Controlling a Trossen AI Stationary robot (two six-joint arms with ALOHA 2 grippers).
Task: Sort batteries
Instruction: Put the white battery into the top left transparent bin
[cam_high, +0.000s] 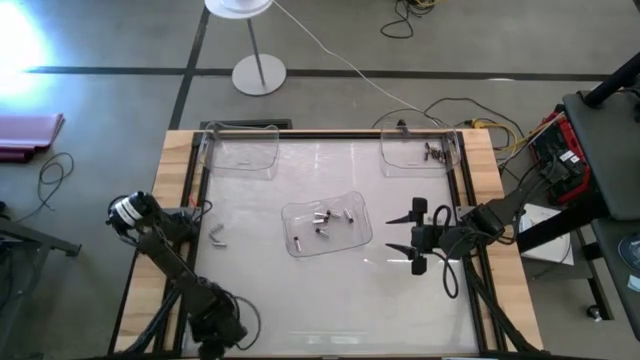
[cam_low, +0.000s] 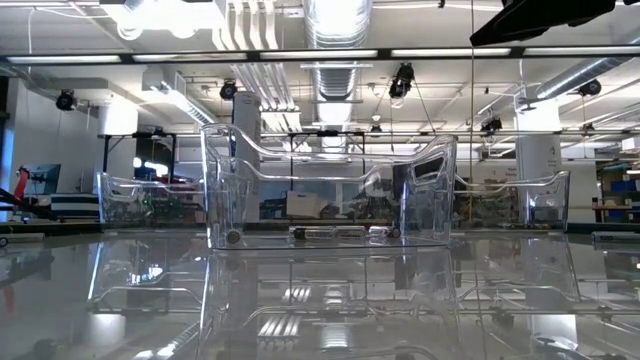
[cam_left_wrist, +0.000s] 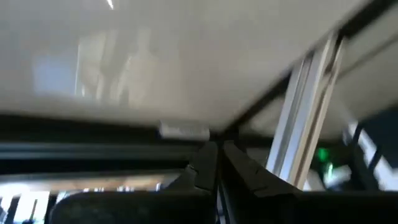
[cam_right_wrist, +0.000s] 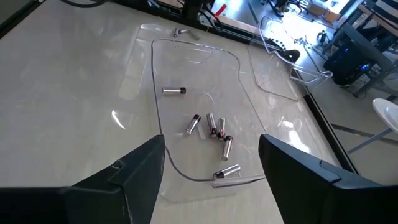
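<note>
Batteries (cam_high: 326, 221) lie loose in the clear middle tray (cam_high: 300, 243), six or so small silvery cylinders scattered across its floor; the right wrist view shows them straight ahead of the spread jaws, one apart toward the tray's far end and the rest bunched nearer. A few more batteries (cam_high: 434, 152) sit in the far-right tray (cam_high: 400, 160), well beyond the right gripper's fingertips. The far-left tray (cam_high: 240, 152) looks bare, though glare on the plastic makes that hard to confirm.

Right gripper (cam_high: 400, 233) hovers just beside the middle tray's right edge, pointing at it, jaws wide apart and holding nothing; nothing lies between its fingers and the tray wall. Left gripper (cam_high: 217, 234) rests near the table's left edge, well apart from all three trays, fingers (cam_left_wrist: 208, 163) pressed together with nothing between them.

Off the table's far side stands a white lamp base (cam_high: 259, 74), and cables (cam_high: 470, 112) trail past the far-right corner. From table height, the middle tray's tall clear walls (cam_low: 325, 190) stand before the two rear trays.
</note>
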